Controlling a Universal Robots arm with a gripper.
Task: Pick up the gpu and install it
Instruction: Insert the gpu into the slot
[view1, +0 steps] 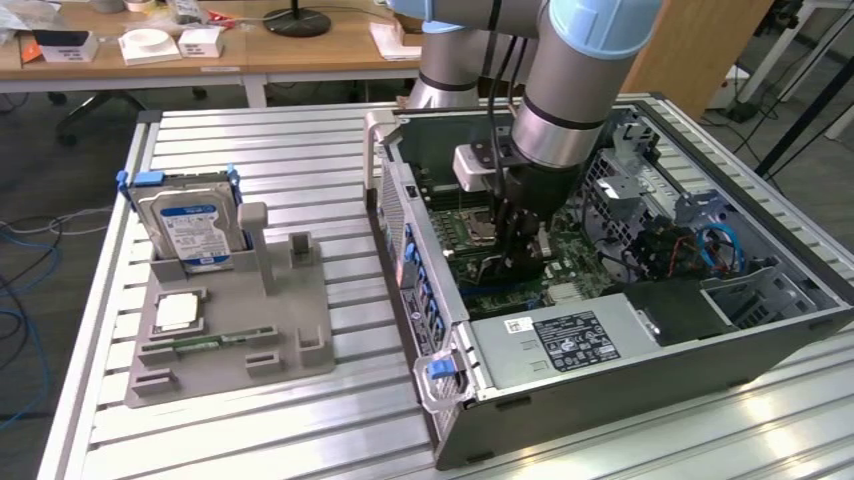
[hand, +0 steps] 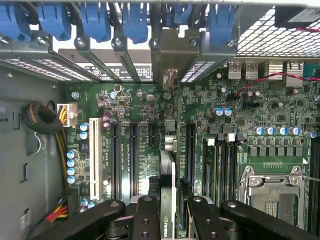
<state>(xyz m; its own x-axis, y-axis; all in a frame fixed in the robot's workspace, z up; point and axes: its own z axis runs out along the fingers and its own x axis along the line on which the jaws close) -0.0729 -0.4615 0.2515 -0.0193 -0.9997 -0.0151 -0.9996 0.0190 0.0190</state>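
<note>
Gripper (hand: 169, 220) is clamping the gpu (hand: 167, 192) edge-on between partly closed fingers (hand: 146, 220) — card standing upright over the motherboard (hand: 140, 107). Arm is reaching down inside the open computer case (view1: 787, 330); hard drive (view1: 191, 226) sitting at nine o'clock, well apart.

The exterior view is evenly and brightly lit from overhead; the ribbed metal worktop (view1: 254, 440) throws pale glare at the lower right of the frame. The open computer case (view1: 747, 330) holds deep shadow under the arm (view1: 567, 110). In the wrist view the motherboard (hand: 130, 125) is sharp and well lit, the blue slot latches (hand: 95, 20) along the top are slightly soft, and a perforated panel (hand: 270, 35) at upper right is washed out.
</note>
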